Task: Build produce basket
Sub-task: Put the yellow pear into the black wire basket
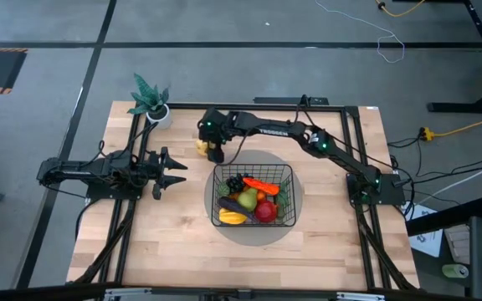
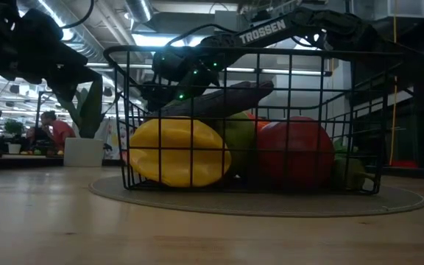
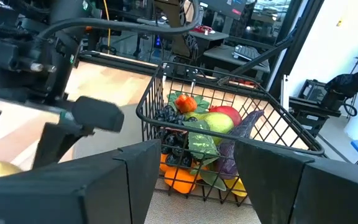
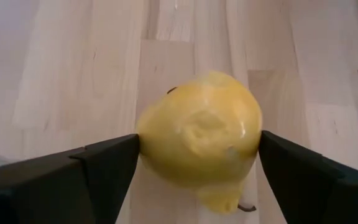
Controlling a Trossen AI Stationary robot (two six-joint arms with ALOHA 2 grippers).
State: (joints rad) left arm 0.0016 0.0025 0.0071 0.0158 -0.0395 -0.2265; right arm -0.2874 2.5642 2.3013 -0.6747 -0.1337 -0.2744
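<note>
Pale wooden planks fill my right wrist view, and against them sits the yellow pear [image 4: 199,138], lying between my two dark fingers [image 4: 104,168], one pad beside each flank. So my right claw [image 1: 212,149] is not yet closed on the pear, well past half open around its belly. In the high view that claw sits left of centre in the upper half of the frame, just above and left of the basket's [image 1: 291,171] upper-left corner, with the pear showing as a yellow spot [image 1: 202,146] on the claw's left side.

Centre frame, the basket rests on a round grey mat [image 1: 299,219] and already holds a mixed heap: red apple [image 1: 264,212], orange carrot [image 1: 263,183], dark grapes [image 1: 235,181], green pear [image 1: 248,199], eggplant [image 1: 243,206], something yellow at the lower left.

My left claw [image 1: 176,170] waits at mid-left, fingers half open and holding nothing, pointing toward the basket. A potted plant [image 1: 151,99] stands at the table's upper-left corner.

My worry, as I judge it: the pear is smooth and rounded, to be gripped only at its sides, so it may squirt out or swivel on the lift. Coming in low, pear or fingers could catch the wire rim and shove the basket off its mat. Dropped onto the heap, it may roll something over the edge.
</note>
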